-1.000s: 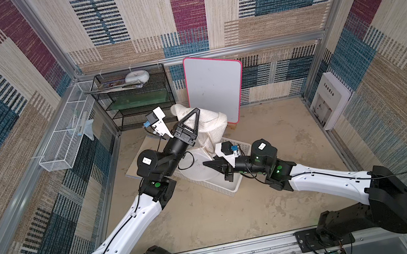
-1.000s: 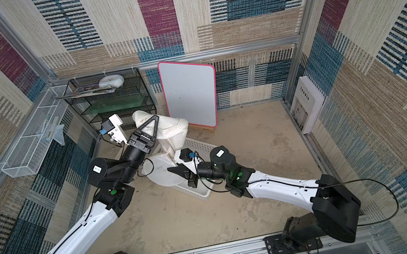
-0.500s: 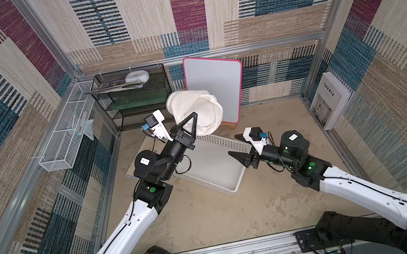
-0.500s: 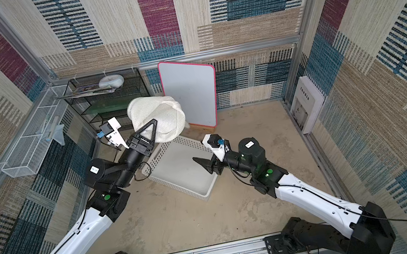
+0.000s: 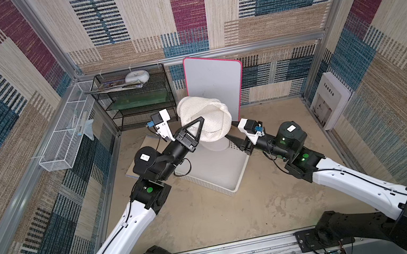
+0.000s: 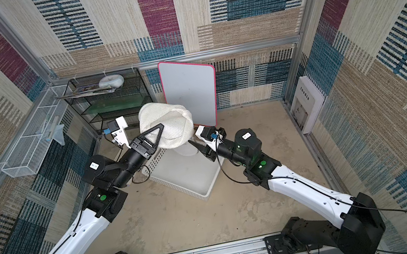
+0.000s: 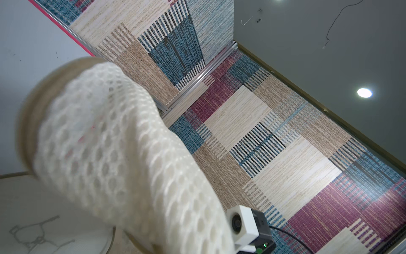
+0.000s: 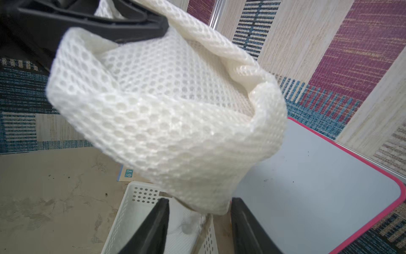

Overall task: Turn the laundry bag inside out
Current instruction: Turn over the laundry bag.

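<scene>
The laundry bag is a white net-mesh bundle held up in the air above the white perforated basket. My left gripper is shut on the bag's mesh near its left side. In the right wrist view its black finger clamps the bag at the rim. A smooth white round part hangs under the mesh. My right gripper stands open at the bag's lower right, with the lowest fold between its fingers. The mesh hides the left fingers in the left wrist view.
A red-edged whiteboard leans on the back wall just behind the bag. A black wire rack with a white dish stands at the back left. A white wire tray hangs on the left wall. A flat board lies under the basket.
My left gripper has kept hold of the bag and holds it at about the same height. The right gripper opened, drew back to the right, then rose to the bag's lower edge.
</scene>
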Motion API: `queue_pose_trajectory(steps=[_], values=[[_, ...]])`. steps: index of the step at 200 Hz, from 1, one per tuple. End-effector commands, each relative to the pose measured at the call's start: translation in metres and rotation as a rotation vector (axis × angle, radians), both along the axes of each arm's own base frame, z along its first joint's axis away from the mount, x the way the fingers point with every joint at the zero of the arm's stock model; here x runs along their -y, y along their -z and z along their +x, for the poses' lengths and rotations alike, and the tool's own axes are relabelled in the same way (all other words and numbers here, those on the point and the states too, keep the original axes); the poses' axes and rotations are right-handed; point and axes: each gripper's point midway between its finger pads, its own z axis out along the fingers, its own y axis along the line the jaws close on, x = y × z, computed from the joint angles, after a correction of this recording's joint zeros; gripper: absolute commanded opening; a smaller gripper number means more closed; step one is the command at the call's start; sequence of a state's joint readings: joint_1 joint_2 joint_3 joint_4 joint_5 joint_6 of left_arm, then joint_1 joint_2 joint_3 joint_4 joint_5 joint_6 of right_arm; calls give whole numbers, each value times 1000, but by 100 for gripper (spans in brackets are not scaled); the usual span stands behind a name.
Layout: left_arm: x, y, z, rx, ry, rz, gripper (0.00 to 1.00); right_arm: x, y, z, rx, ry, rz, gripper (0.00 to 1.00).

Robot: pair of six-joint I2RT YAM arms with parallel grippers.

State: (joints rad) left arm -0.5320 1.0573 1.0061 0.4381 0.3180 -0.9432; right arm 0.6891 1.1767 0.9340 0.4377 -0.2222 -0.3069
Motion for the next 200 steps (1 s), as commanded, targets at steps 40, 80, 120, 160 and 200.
queue_pose_trajectory(steps=[40, 80, 120, 160, 200], values=[[8, -8, -4, -10, 86, -81, 0, -14, 8, -6, 9, -88, -42, 0], [4, -43, 1, 67, 105, -252, 0, -54, 43, -34, -111, -266, -36, 0], [-1, -51, 6, 117, 67, -305, 0, -64, 52, -44, -174, -329, 27, 0], [10, -24, 1, 184, 7, 7, 0, -24, 37, -18, -197, -95, 92, 30], [20, 21, -4, 183, 71, 292, 0, 37, 29, -3, -330, 43, 130, 65]])
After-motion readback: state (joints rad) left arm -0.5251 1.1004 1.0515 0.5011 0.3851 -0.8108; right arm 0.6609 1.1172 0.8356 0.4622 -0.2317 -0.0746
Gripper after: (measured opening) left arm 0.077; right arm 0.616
